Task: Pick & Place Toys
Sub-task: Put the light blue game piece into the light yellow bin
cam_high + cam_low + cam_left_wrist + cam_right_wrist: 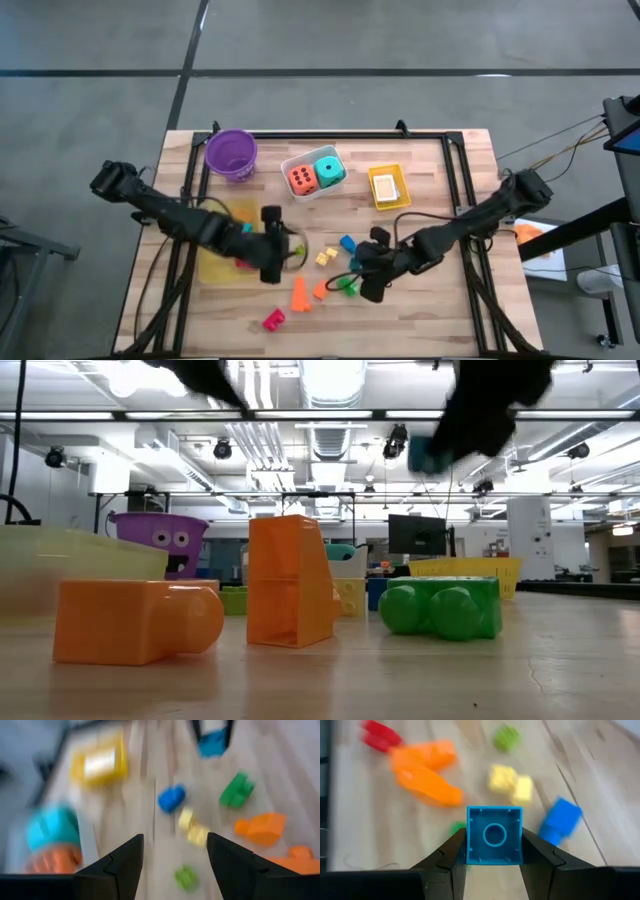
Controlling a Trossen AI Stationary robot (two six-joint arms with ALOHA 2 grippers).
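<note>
While lifted above the table, right hand (494,865) pinches teal block (494,835).

Robotics lab or open-plan workshop hall. Low view: exposed ceiling with ducts (270,445) and strip lights (335,380), a monitor (415,532) on a far bench. High view: wooden table (440,310) on grey concrete floor (330,40), cables (560,140) trailing to equipment at right.
</note>
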